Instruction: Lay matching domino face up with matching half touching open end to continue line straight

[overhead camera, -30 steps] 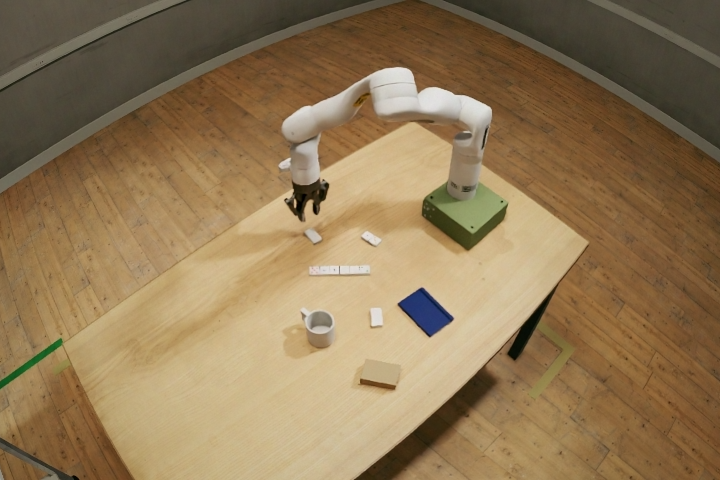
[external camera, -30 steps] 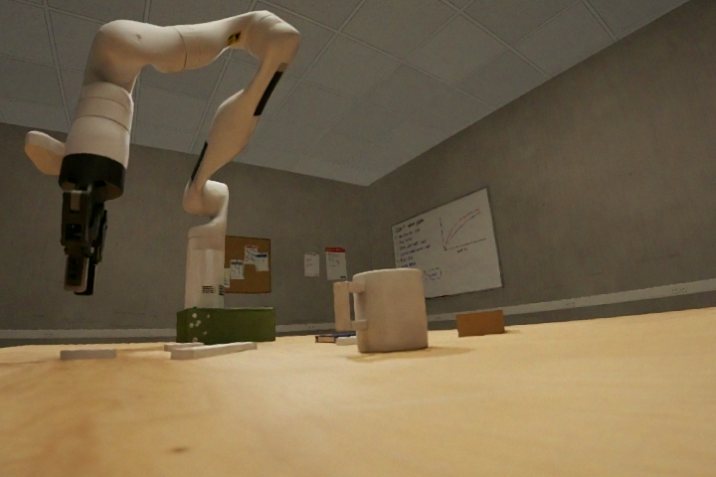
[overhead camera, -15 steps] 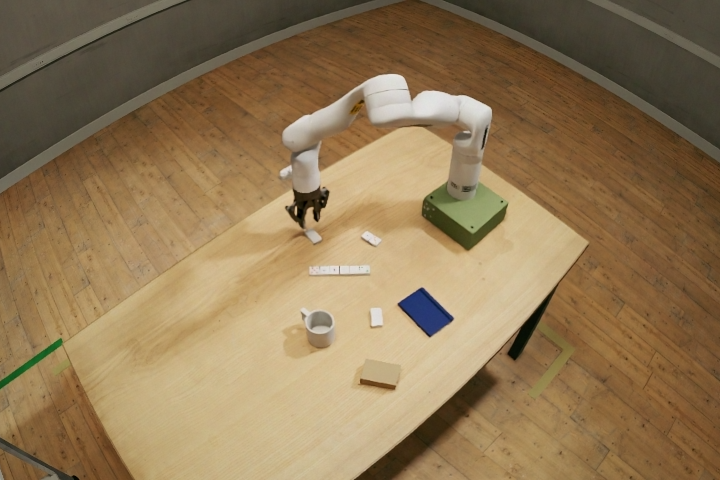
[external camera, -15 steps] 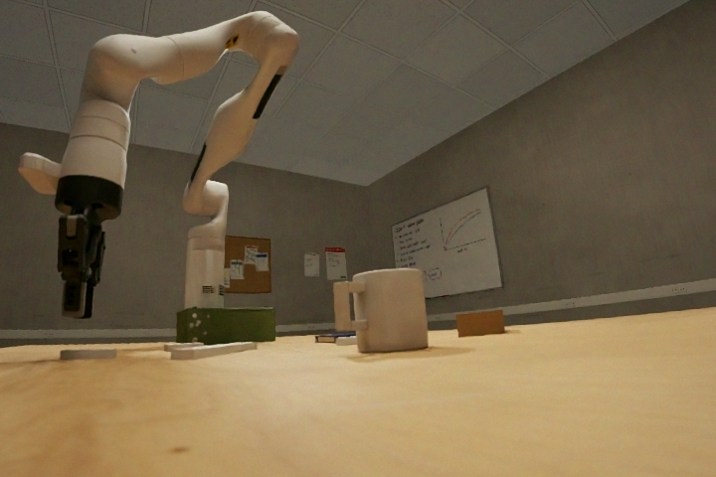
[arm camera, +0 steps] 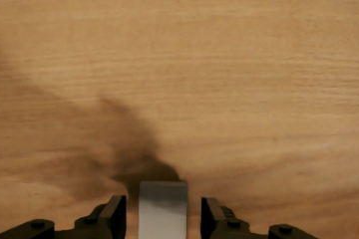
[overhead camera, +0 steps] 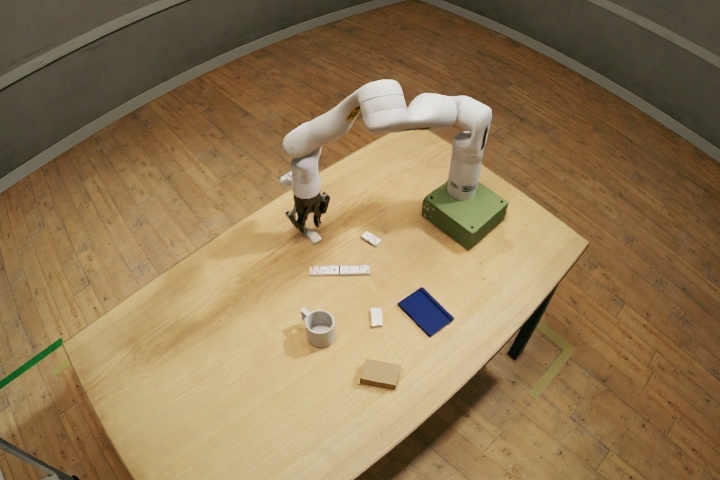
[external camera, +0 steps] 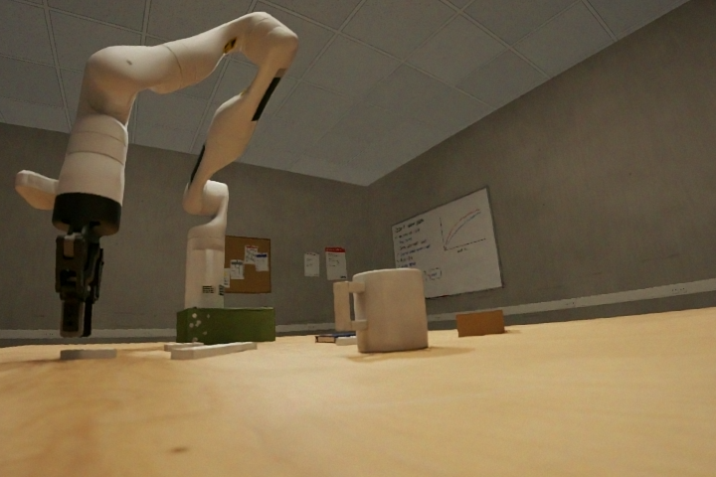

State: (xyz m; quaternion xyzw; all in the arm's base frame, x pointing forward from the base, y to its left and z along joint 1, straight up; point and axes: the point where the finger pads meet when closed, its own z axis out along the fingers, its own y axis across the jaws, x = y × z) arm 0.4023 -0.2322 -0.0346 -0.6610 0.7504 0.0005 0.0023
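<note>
Tool (overhead camera: pixel 310 226) (external camera: pixel 76 331) (arm camera: pixel 164 214): partly open, nothing gripped, just above the blank domino
Blank domino (overhead camera: pixel 313 236) (external camera: pixel 88 354) (arm camera: pixel 163 211): flat on the desk (overhead camera: pixel 213 362) (external camera: pixel 370 415) (arm camera: pixel 267 100), between the fingertips in the wrist view, apparently untouched
Spotted domino (overhead camera: pixel 371 238): face up, between blank domino and green base (overhead camera: pixel 468 212) (external camera: pixel 227 324)
Line (overhead camera: pixel 339 270) (external camera: pixel 212 350): straight, nearby
White domino (overhead camera: pixel 376 317): between mug (overhead camera: pixel 320 328) (external camera: pixel 393 310) and blue tray (overhead camera: pixel 426 311)
</note>
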